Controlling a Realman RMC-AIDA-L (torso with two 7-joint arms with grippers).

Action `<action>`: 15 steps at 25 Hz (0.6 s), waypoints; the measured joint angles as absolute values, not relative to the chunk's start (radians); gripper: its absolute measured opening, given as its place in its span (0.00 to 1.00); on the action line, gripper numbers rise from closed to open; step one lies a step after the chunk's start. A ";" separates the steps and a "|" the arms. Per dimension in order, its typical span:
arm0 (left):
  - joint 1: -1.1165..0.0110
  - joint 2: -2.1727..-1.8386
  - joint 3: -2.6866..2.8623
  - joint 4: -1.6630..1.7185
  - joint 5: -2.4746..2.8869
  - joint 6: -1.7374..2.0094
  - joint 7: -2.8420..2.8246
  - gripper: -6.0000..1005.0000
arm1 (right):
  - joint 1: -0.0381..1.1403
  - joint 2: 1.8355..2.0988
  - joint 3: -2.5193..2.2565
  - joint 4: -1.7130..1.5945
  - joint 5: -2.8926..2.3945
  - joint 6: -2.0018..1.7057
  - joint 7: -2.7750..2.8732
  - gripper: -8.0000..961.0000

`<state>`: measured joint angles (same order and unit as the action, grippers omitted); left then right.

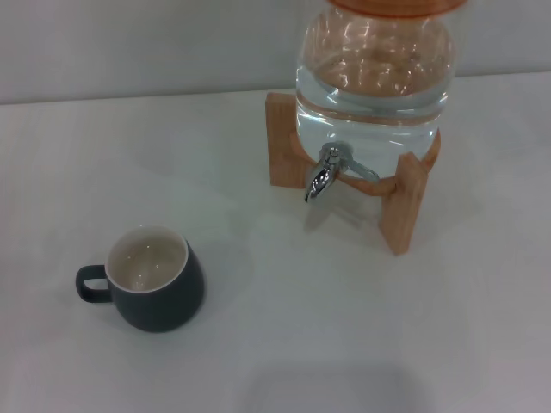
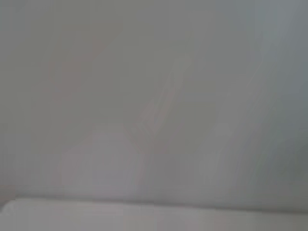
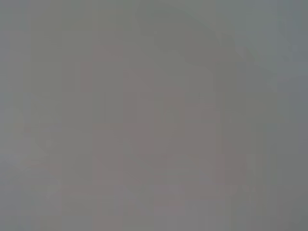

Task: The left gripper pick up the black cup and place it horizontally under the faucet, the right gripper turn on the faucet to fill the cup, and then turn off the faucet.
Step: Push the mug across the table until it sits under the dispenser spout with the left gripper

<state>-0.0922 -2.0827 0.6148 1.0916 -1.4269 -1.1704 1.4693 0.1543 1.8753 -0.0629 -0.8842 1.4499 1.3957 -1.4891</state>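
Black cup: squat charcoal mug, cream inside, upright on the white table, near-left, handle pointing left.
Faucet: chrome spigot on the clear glass jar, farther right, well apart.
Grippers: neither visible; state unknown.
Advice: approach the body from the left, keep it level.

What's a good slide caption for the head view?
Dark cup stands upright on the white table, apart from the chrome faucet of a water jar on its wooden stand.
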 joint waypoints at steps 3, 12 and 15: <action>-0.060 -2.084 0.615 1.109 -1.422 -1.182 1.462 0.86 | 0.157 1.869 -0.063 -0.851 1.452 1.393 -1.504 0.88; -0.096 -2.084 0.625 1.037 -1.380 -1.169 1.470 0.86 | 0.168 1.873 -0.063 -0.825 1.452 1.383 -1.520 0.88; -0.138 -2.084 0.630 0.994 -1.323 -1.164 1.472 0.86 | 0.168 1.871 -0.063 -0.816 1.452 1.381 -1.524 0.88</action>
<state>-0.1382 -2.0844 0.6302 0.9937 -1.3234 -1.1636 1.4724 0.1683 1.8708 -0.0628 -0.8161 1.4521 1.3814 -1.5237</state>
